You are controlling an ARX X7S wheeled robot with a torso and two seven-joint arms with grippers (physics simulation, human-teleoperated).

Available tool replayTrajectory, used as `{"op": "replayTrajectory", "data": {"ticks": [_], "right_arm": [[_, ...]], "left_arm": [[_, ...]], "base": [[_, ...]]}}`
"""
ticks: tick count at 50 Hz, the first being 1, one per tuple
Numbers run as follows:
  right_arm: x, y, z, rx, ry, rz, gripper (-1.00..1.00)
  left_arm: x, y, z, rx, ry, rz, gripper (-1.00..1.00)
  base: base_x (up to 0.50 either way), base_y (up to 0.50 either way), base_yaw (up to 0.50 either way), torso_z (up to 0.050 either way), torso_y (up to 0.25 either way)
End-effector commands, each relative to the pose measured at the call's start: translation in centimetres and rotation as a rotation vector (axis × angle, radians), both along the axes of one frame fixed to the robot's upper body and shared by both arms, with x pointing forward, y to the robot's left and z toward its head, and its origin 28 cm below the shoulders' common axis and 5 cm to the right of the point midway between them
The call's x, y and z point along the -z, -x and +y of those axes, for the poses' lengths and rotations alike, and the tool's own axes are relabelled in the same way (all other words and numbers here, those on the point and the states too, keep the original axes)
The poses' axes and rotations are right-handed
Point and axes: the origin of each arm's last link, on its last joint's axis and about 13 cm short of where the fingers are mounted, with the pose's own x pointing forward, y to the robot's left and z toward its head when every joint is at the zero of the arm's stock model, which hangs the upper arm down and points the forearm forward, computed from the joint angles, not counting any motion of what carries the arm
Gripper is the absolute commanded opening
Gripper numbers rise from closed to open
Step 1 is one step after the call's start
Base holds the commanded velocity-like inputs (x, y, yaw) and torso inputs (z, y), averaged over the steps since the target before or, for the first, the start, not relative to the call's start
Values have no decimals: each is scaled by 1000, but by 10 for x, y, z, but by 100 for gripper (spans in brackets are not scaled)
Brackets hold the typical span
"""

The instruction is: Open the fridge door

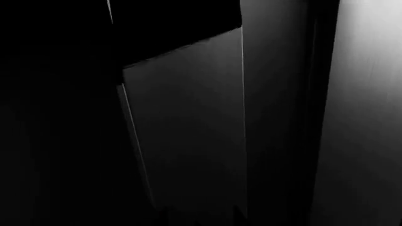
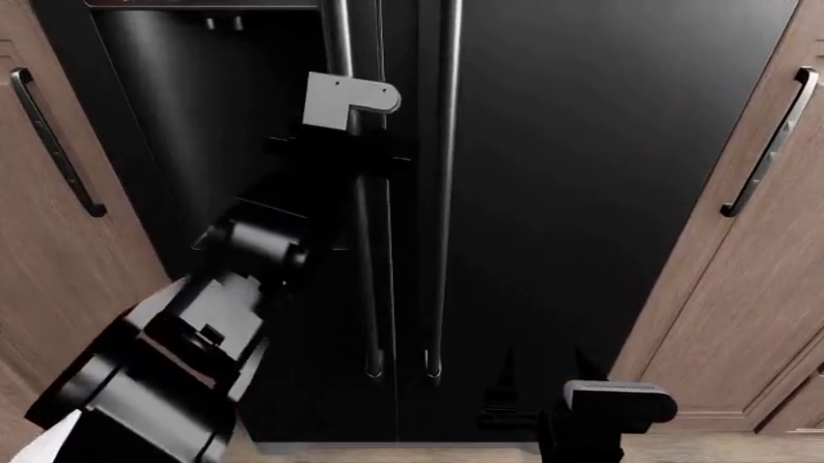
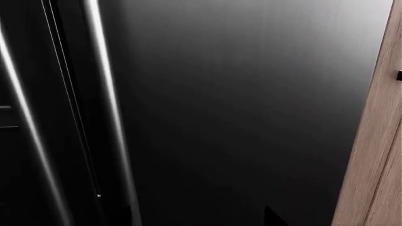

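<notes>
Reaching up, the left arm (image 2: 245, 289) stretches toward the fridge (image 2: 580, 193), its gripper (image 2: 367, 154) lying against the left door's bar handle (image 2: 342, 39), right by the seam between the two doors. The gripper is black against the black door, so whether its fingers are spread or closed on the bar cannot be told from the head view. The left wrist view does not settle it: it shows only dark, glossy panels and a thin bright edge (image 1: 243, 117), with no fingers clearly visible. The fridge fills the middle of the head view, both doors looking shut, with brown cabinets (image 2: 721, 318) on either side and the right door's handle (image 2: 445, 193) running down beside the left one. The right gripper (image 2: 541, 371) hangs low before the right door, touching nothing; its two dark fingers (image 2: 505, 371) point up, set apart. The right wrist view adds the two bright bar handles close up (image 3: 110, 117), the plain face of the right door (image 3: 251, 94), a cabinet edge (image 3: 370, 165) and two finger tips (image 3: 273, 217) at the frame's rim.
</notes>
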Motion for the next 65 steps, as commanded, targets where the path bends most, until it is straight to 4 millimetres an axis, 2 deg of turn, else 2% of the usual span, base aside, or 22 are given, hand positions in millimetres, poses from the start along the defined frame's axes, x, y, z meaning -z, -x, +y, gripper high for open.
{"op": "replayTrajectory", "data": {"ticks": [1,6,14,20,25,31,36,42,48,56,65], "right_arm": [[0,0,0,-1,1,1,100],[0,0,0,-1,1,1,100],[0,0,0,-3,2,-1,100],[-1,0,0,-6,1,-2,100],[-1,1,1,-8,0,-3,100],[-1,1,1,-6,1,-5,100],[-1,1,1,-8,0,-6,100],[-1,1,1,-8,0,-6,100],[-1,0,1,-8,2,-5,100],[-1,1,1,-6,3,-6,100],[-1,1,1,-9,4,-6,100]], "left_arm": [[-10,0,7,-57,-12,-36,-100],[-14,12,5,-43,3,-51,-100],[-10,32,10,-37,54,-69,-100],[2,58,17,-53,47,-71,-100],[2,78,22,-52,55,-80,-100],[4,115,26,-83,70,-92,-100],[9,131,27,-102,48,-92,-100],[13,155,38,-138,45,-96,-100],[28,182,46,-211,55,-90,-100],[29,205,67,-323,72,-112,-100],[32,228,78,-405,60,-107,-100]], "base": [[0,0,0,0,0],[0,0,0,0,0],[0,0,0,0,3],[0,0,0,0,0],[0,0,1,0,2],[0,0,0,0,2],[0,0,0,0,0],[0,0,0,0,2],[0,0,-1,0,0],[0,0,-1,0,1],[0,0,-1,0,1]]}}
